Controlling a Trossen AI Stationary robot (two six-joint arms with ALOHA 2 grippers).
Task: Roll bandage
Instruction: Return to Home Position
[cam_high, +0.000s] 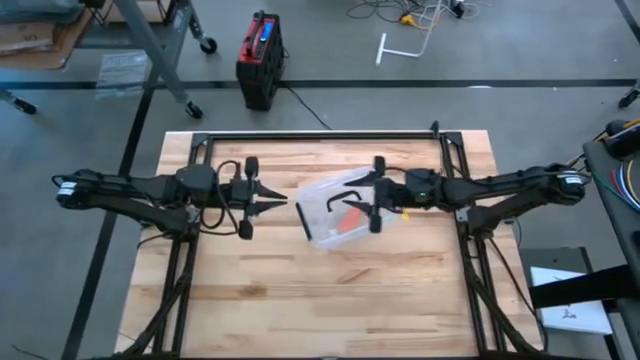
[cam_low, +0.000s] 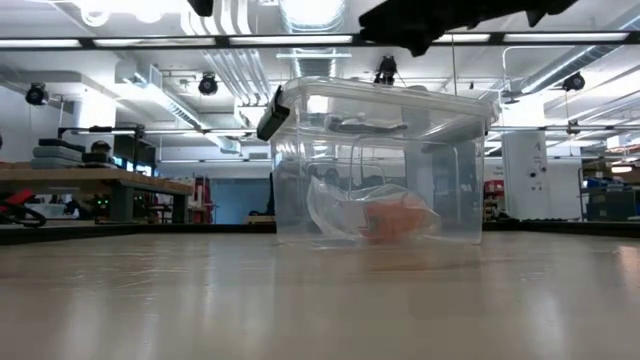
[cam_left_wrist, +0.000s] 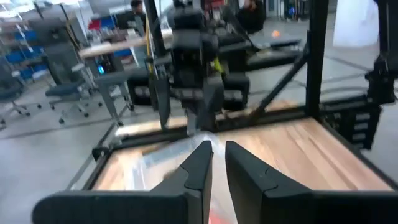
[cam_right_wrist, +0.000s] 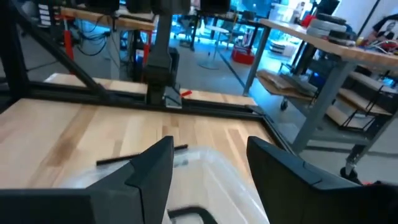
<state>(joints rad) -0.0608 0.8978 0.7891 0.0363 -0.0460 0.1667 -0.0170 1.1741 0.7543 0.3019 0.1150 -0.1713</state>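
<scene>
Bright orange bandage (cam_high: 349, 227), clear bin (cam_high: 322, 196), pale wood-grain table (cam_high: 330, 300); red-and-black box (cam_high: 260, 58), grey floor (cam_high: 520, 50)

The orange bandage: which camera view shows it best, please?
The low view: the bandage shows large, side-on, through the clear bin. The high view gives only a small orange patch; the left wrist view a sliver; the right wrist view none.
</scene>
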